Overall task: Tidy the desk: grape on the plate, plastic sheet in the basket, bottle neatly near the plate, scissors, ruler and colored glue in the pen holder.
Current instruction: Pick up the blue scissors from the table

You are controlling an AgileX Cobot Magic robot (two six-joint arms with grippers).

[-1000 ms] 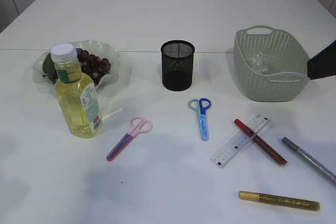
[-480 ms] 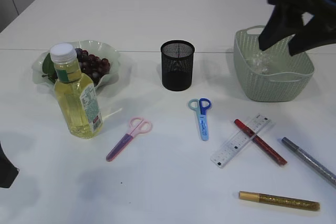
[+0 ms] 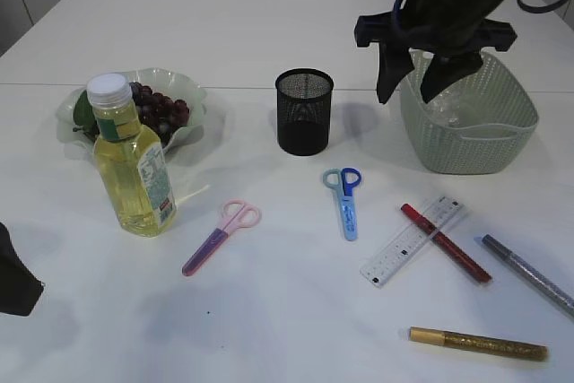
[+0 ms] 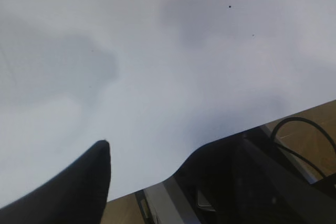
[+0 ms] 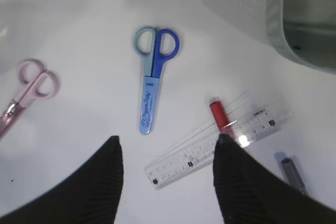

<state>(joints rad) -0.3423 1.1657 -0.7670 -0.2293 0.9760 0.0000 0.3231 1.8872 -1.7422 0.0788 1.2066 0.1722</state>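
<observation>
White lab table, robot rig

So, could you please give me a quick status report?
Right gripper open, empty, above the ruler. Left gripper open, idle. Pen holder unfilled; red glue pen crosses the ruler.

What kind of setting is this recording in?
Probably a staged desk-tidying setup on a plain white table: stationery such as blue scissors and a clear ruler lies scattered near a black mesh pen holder.
</observation>
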